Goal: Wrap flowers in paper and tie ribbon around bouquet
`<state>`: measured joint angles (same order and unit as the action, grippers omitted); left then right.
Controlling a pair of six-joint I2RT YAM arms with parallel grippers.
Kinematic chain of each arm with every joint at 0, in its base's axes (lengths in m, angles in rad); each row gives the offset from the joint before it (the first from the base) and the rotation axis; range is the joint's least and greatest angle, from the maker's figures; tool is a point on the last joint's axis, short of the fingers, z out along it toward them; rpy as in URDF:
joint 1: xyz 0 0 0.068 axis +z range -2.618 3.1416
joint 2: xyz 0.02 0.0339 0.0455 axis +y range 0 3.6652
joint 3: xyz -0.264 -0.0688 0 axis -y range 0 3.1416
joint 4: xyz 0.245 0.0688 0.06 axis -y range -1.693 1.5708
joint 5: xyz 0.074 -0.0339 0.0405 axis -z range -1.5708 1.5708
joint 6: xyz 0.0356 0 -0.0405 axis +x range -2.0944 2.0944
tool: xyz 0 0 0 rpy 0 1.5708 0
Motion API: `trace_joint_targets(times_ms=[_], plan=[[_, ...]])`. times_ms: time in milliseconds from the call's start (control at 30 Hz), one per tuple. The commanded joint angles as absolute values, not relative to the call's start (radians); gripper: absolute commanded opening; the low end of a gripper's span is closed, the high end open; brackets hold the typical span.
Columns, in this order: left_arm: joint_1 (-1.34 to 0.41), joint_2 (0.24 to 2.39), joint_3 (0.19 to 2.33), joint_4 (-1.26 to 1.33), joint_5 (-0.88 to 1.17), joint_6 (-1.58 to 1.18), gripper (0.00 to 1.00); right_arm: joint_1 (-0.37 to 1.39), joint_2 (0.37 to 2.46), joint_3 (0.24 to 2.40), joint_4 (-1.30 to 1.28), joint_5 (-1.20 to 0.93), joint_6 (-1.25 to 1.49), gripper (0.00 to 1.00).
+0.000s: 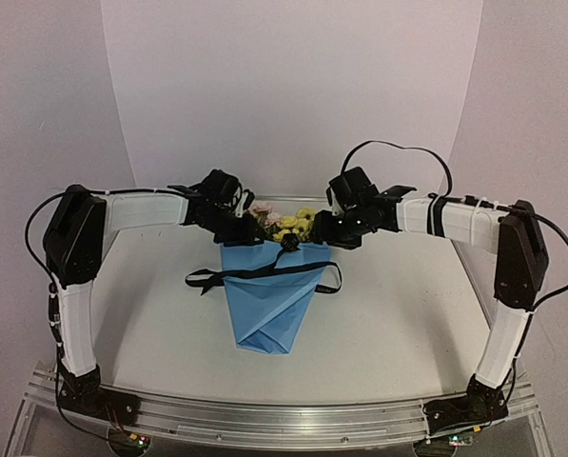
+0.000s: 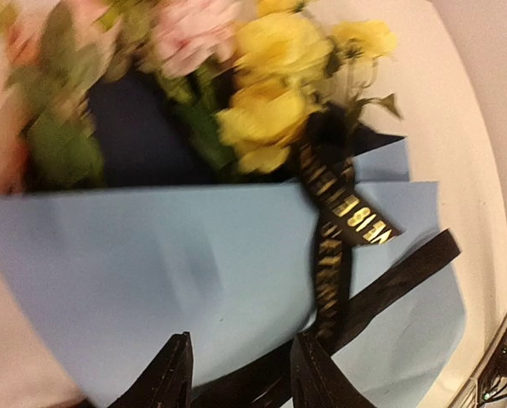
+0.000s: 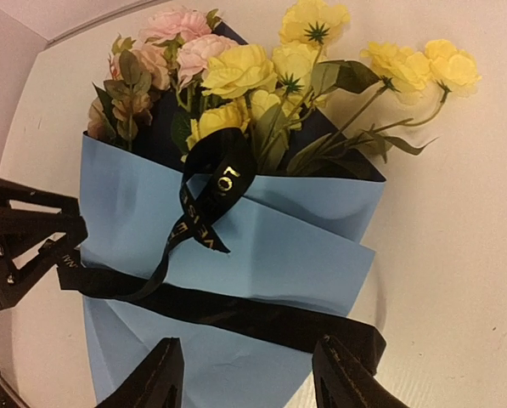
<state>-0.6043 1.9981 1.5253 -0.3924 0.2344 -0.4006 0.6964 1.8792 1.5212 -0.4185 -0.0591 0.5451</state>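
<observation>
The bouquet lies at the table's middle, its light blue paper (image 1: pixel 264 309) wrapped as a cone with the tip toward me. The yellow and pink flowers (image 1: pixel 289 225) stick out of the far end. The black ribbon (image 1: pixel 264 275) crosses the cone, a loop hanging off each side. A knotted bit with gold lettering (image 3: pixel 211 183) sits near the blooms (image 3: pixel 236 68). My left gripper (image 2: pixel 243 376) is open low over the paper (image 2: pixel 177 272), the ribbon band (image 2: pixel 389 285) passing under and between its jaws. My right gripper (image 3: pixel 249 382) hangs open above the cone (image 3: pixel 278 246) and ribbon (image 3: pixel 261 316), holding nothing.
Both arms reach in from either side and meet at the flower end, the left gripper (image 1: pixel 248 231) and right gripper (image 1: pixel 314 236) close together. White backdrop walls (image 1: pixel 293 86) stand behind the table (image 1: pixel 407 314). An aluminium rail (image 1: pixel 284 419) runs along the near edge.
</observation>
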Motion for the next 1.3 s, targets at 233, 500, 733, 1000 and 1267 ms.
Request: trace_joint_targets(times_ms=[233,500,733,1000,1267], plan=[[-0.476,1.628,1.124,-0.372,0.308,-0.558,0.41,0.797,2.103,1.848,-0.448,-0.148,0.495,0.54],[-0.524,1.76,1.317,-0.386,0.374,-0.388,0.43,0.779,2.108,1.837,-0.504,0.0,0.528,0.49],[-0.578,1.996,1.598,-0.397,0.356,-0.385,0.46,0.734,1.969,1.623,-0.485,0.081,0.523,0.53],[-0.609,2.207,1.86,-0.475,0.32,-0.4,0.46,0.702,1.882,1.427,-0.408,0.104,0.555,0.63],[-0.625,2.307,1.992,-0.513,0.328,-0.414,0.47,0.695,1.922,1.406,-0.351,0.07,0.526,0.57]])
